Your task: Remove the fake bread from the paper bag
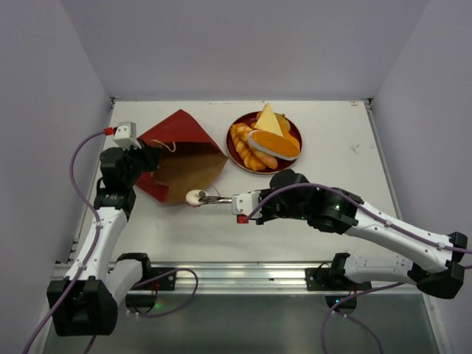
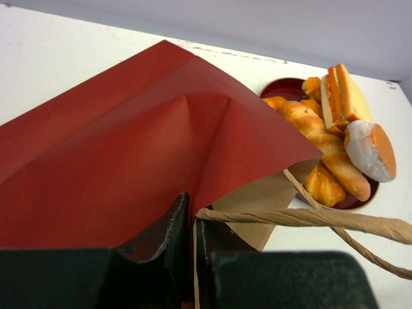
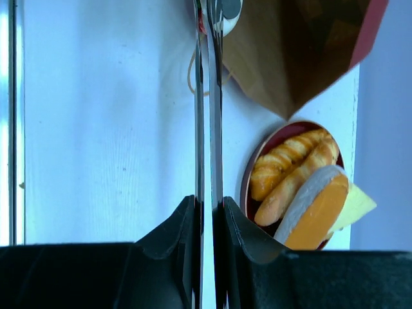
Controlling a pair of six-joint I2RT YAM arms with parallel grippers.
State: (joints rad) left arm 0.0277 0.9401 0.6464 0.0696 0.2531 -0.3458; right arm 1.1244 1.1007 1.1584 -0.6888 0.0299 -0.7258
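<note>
My left arm reaches forward along the left side, and my left pincer [image 1: 150,164] is clenched on the left edge of the paper bag [image 1: 184,144], which is held up. My right arm stretches leftward above the table. My right pincer [image 1: 202,198] grasps metal tongs that hold the small white ring [image 1: 194,198] at the bag's near mouth. The other fake bread [image 1: 267,144] lies on the red plate [image 1: 233,150], just right of the bag.

**Paper bag** [image 1: 181,151]: dark red outside, brown kraft inside. It is held up at the left rear, with the mouth opened rightward and a cord handle [image 2: 302,217] trailed out. The left edge is pinched by the left gripper [image 1: 150,158].

**Fake bread** [image 1: 264,144]: braided loaf, long bun and yellow sandwich wedge are piled right of the bag, apart from it.

**Small white ring** [image 1: 195,198]: found at the bag's mouth, nipped in the metal tongs that the right gripper [image 1: 200,198] holds.
</note>
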